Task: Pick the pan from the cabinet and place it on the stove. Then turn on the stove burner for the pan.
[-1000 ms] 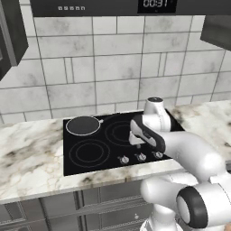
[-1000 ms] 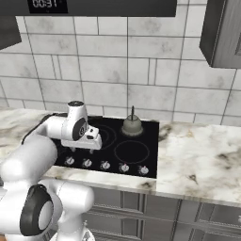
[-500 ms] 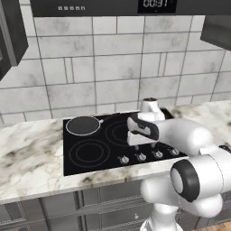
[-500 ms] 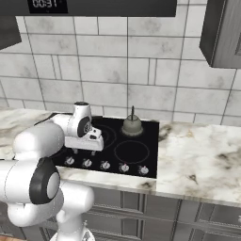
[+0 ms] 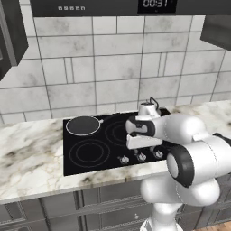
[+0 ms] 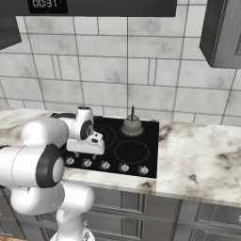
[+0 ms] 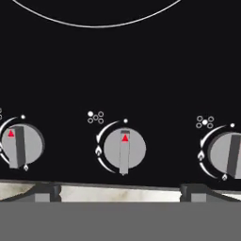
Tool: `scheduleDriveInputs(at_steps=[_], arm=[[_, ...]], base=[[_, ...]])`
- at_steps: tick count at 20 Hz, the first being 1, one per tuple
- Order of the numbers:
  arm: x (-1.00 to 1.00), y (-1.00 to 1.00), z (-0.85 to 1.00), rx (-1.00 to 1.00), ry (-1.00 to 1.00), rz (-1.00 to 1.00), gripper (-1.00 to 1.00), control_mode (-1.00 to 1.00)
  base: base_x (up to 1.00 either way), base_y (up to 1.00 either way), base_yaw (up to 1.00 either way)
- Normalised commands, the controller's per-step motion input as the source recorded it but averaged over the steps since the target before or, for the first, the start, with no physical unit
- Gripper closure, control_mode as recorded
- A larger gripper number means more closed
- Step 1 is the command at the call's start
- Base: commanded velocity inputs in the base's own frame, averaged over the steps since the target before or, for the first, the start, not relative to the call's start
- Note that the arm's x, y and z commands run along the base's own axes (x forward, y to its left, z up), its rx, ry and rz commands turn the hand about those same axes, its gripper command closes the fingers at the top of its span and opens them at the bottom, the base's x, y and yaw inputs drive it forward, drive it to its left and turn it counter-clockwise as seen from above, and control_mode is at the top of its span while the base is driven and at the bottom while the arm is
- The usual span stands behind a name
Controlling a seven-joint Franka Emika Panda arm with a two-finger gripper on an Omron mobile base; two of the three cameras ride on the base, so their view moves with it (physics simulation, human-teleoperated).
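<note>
The pan point(image 5: 82, 125), black inside, sits on the back left stove burner point(image 5: 83, 118) of the black glass stove point(image 5: 90, 167). Its thin handle points right. My gripper point(image 5: 137, 145) hangs over the front row of silver knobs, to the right of the pan and apart from it. In the hand view the gripper point(image 7: 120, 193) is open with nothing between its dark fingertips point(image 7: 44, 192). It is centred just short of the middle knob point(image 7: 124, 149), whose red mark points up. A dark wall cabinet point(image 5: 10, 36) hangs at the upper left.
A small grey kettle point(image 6: 132, 126) stands on the back right of the cooktop. More knobs point(image 7: 19, 146) flank the middle one. Marble counter point(image 6: 197, 160) runs on both sides, and a microwave point(image 5: 113, 6) hangs above. Another cabinet point(image 6: 223, 33) hangs at the upper right.
The hand has shifted a little to the left along the knob row and the elbow has swung up towards the cameras. The jaws stay open. The pan has not moved.
</note>
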Motion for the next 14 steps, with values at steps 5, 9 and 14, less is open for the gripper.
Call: scheduleDriveInputs(at_steps=[5,9,14], arm=[[0.00,0.00,-0.23,-0.01,0.00,0.00,-1.00,-1.00],[0.00,0.00,-0.20,-0.01,0.00,0.00,-1.00,-1.00],[0.00,0.00,-0.14,-0.01,0.00,0.00,-1.00,-1.00]], base=[[0.00,0.00,0.00],[0.00,0.00,0.00],[0.00,0.00,0.00]])
